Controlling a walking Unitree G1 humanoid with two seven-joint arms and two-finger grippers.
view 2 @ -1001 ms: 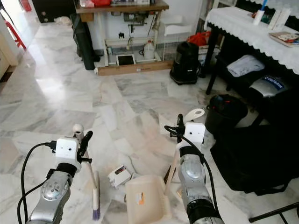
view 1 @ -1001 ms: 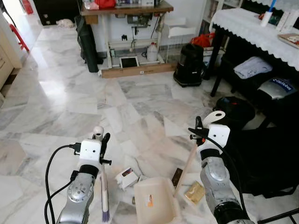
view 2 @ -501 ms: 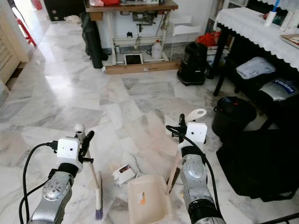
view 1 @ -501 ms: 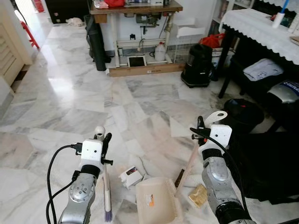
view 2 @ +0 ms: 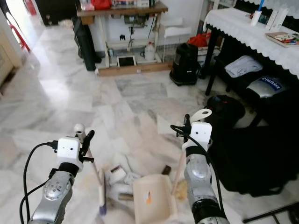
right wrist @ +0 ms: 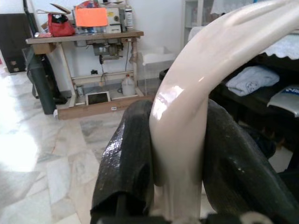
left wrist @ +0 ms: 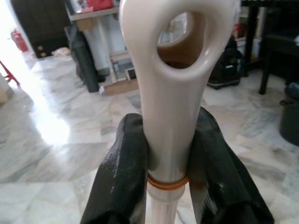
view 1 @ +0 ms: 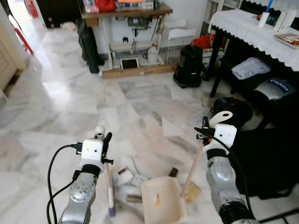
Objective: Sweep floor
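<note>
Midway, seemingly: left gripper (left wrist: 169,154) clamps broom (view 1: 110,186), right gripper (right wrist: 175,149) clamps dustpan (view 1: 163,203) handle; scraps (view 1: 126,176) remain unswept beside the pan.

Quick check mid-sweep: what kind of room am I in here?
Likely a lived-in home room used for sewing: marble floor, a sewing machine table at the far wall, and a lace-covered table on the right.

We see two silver, rounded metal forearms, each capped by a white boxy wrist block. A black cable loops out beside the left arm (view 1: 81,191), another runs along the right arm (view 1: 224,179). Our fingers (left wrist: 121,182) are glossy black.
</note>
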